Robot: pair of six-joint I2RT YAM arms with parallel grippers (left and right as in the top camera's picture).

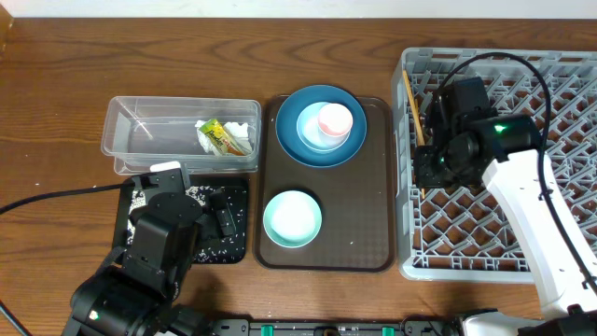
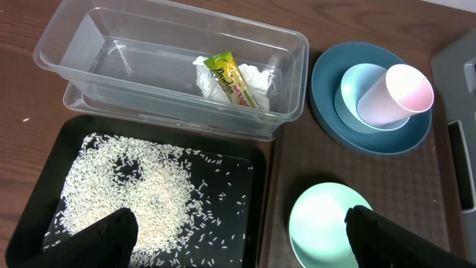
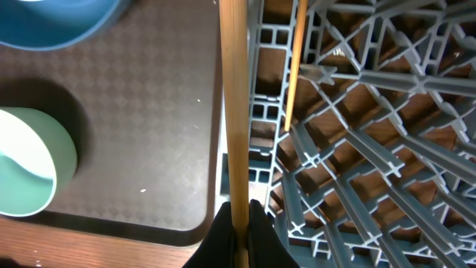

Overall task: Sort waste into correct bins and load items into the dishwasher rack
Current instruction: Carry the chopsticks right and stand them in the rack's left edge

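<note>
The clear tub (image 1: 140,131) holds the yellow-green wrapper (image 1: 216,136) and the white tissue (image 1: 242,138); both also show in the left wrist view, the wrapper (image 2: 232,78) lying on the tissue (image 2: 256,78). Rice grains (image 2: 134,197) lie in the black tray (image 2: 238,160). My left gripper (image 2: 242,242) is open and empty, spanning the tray's right edge and the mint bowl (image 2: 327,223). The pink-white cup (image 1: 336,119) lies in the small light-blue bowl (image 1: 312,131) on the blue plate (image 1: 291,145). My right gripper (image 3: 239,223) is shut on a wooden chopstick (image 3: 234,112) over the left rim of the grey rack (image 1: 560,103). A second chopstick (image 3: 295,67) lies in the rack.
The brown serving tray (image 1: 373,187) carries the plate stack and the mint bowl (image 1: 292,217), between the bins and the rack. The rack's left wall (image 3: 260,141) stands right beside the serving tray's edge. Bare wooden table surrounds everything.
</note>
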